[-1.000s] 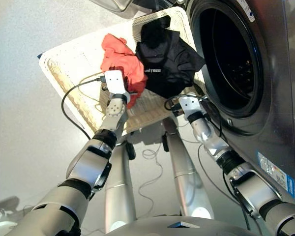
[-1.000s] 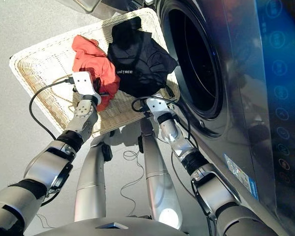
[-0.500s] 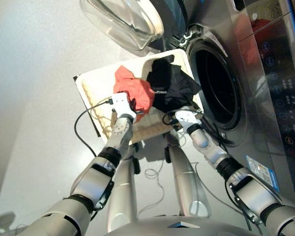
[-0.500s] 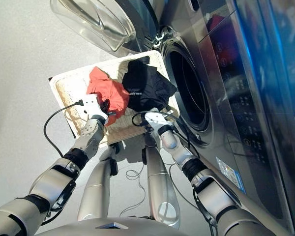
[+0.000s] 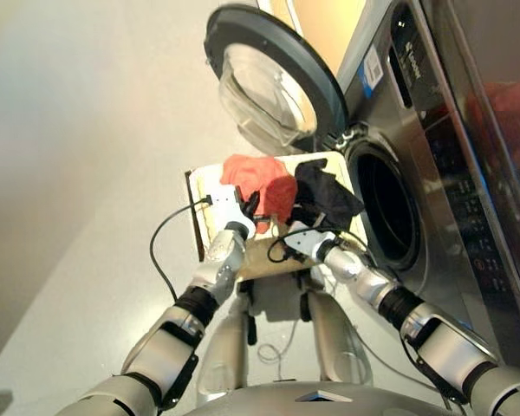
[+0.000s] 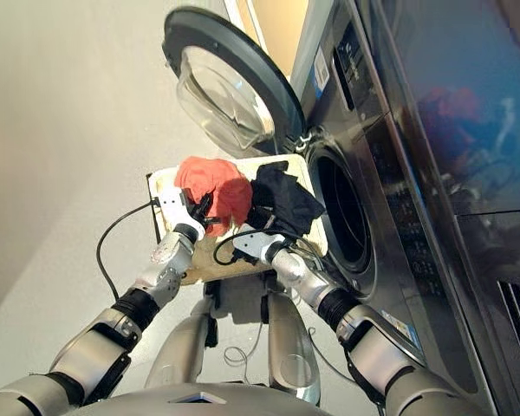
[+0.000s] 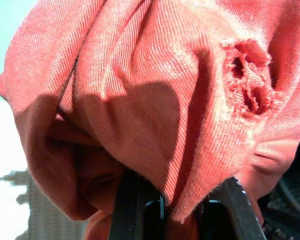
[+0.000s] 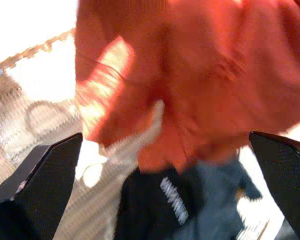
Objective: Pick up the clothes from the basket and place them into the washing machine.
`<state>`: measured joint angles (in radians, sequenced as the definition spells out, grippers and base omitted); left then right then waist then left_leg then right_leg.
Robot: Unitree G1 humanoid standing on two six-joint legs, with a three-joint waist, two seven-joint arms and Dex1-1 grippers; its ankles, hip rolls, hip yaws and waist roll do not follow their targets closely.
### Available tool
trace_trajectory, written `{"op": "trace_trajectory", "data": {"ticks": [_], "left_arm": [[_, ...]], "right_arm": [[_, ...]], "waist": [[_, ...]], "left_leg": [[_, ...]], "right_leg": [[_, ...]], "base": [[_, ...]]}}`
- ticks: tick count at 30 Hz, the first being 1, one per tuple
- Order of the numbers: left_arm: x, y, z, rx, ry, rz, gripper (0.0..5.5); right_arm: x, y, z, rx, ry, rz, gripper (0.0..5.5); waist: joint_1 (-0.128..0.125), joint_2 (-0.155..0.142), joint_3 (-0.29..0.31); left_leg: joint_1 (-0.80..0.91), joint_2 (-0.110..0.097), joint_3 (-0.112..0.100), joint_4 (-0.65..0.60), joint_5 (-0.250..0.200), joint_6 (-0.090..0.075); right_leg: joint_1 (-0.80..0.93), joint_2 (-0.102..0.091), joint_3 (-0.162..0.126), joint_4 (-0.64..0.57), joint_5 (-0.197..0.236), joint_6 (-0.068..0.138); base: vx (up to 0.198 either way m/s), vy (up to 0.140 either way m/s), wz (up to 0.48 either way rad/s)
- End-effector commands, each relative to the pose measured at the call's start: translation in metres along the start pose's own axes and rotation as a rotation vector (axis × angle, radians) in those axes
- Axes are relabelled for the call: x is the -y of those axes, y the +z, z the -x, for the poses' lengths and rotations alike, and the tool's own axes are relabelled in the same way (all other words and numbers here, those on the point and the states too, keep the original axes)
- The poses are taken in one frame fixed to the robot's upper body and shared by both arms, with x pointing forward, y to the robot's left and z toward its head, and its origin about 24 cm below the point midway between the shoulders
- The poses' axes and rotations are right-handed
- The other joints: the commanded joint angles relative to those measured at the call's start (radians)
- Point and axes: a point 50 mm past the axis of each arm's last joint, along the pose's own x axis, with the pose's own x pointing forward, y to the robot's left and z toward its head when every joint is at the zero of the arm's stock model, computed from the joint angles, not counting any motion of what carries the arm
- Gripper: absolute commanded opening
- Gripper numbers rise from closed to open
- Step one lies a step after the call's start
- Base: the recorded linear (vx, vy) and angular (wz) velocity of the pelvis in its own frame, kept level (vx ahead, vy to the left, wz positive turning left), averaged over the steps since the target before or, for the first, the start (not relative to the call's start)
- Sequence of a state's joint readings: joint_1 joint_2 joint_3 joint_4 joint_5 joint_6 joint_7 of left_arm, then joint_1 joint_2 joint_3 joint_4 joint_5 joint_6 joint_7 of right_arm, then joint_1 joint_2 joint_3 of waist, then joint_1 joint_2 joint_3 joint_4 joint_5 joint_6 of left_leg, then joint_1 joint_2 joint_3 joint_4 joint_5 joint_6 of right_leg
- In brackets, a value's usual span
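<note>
- Two garments show in and above the basket (image 5: 210, 192): one orange-red garment (image 5: 264, 178), one black garment (image 5: 328, 192).
- My left pincer (image 7: 182, 212) pinches the orange-red garment.
- My right pincer (image 8: 160, 185) is spread wide near the black garment.
- One washing machine (image 5: 433, 156), its door (image 5: 273, 82) open.

Supporting surface: plain light grey floor (image 5: 87, 217). The washing machine (image 5: 433, 156) stands directly on it, round door (image 5: 273, 82) swung open. The basket (image 5: 204, 212) sits just beside the machine's porthole, below the open door; whether its base touches the floor cannot be told. Orange-red garment (image 5: 260, 178) is held up above the basket and black garment (image 5: 325, 195) lies in the basket.
</note>
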<state>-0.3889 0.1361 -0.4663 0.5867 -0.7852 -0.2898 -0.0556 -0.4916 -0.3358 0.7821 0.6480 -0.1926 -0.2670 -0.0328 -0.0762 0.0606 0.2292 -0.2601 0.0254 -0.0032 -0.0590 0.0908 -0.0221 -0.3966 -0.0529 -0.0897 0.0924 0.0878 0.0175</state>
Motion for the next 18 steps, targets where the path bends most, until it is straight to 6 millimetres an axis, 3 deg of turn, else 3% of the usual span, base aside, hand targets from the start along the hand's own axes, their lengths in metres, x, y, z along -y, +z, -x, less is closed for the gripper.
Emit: {"op": "trace_trajectory", "data": {"ticks": [1, 16, 17, 18], "left_arm": [[0.02, 0.01, 0.0, 0.063, -0.113, 0.063, 0.0], [0.051, -0.007, 0.022, -0.047, -0.312, 0.225, 0.0], [0.053, -0.007, 0.024, -0.053, -0.328, 0.224, 0.0], [0.055, -0.007, 0.025, -0.06, -0.343, 0.227, 0.0]], "right_arm": [[-0.002, 0.031, -0.01, 0.138, -0.018, 0.015, 5.5], [0.009, 0.035, -0.021, 0.115, -0.087, 0.166, 5.5], [0.01, 0.035, -0.021, 0.116, -0.091, 0.167, 2.5], [0.013, 0.036, -0.022, 0.115, -0.101, 0.162, 0.6]], "waist": [[0.01, -0.036, -0.052], [0.032, -0.014, -0.101], [0.032, -0.014, -0.102], [0.032, -0.012, -0.104]], "left_leg": [[0.066, -0.032, 0.028, 0.009, -0.051, -0.014], [0.101, -0.03, 0.018, 0.018, -0.071, -0.009], [0.103, -0.031, 0.017, 0.018, -0.072, -0.009], [0.104, -0.031, 0.015, 0.017, -0.072, -0.009]], "right_leg": [[0.128, -0.014, 0.009, -0.137, 0.013, 0.109], [0.185, -0.015, 0.004, -0.171, 0.006, 0.109], [0.187, -0.014, 0.003, -0.171, 0.006, 0.109], [0.189, -0.014, 0.003, -0.171, 0.004, 0.108]], "base": [[0.066, -0.008, 0.009], [0.008, -0.001, 0.016], [0.0, 0.0, 0.0], [0.0, 0.0, 0.0]]}}
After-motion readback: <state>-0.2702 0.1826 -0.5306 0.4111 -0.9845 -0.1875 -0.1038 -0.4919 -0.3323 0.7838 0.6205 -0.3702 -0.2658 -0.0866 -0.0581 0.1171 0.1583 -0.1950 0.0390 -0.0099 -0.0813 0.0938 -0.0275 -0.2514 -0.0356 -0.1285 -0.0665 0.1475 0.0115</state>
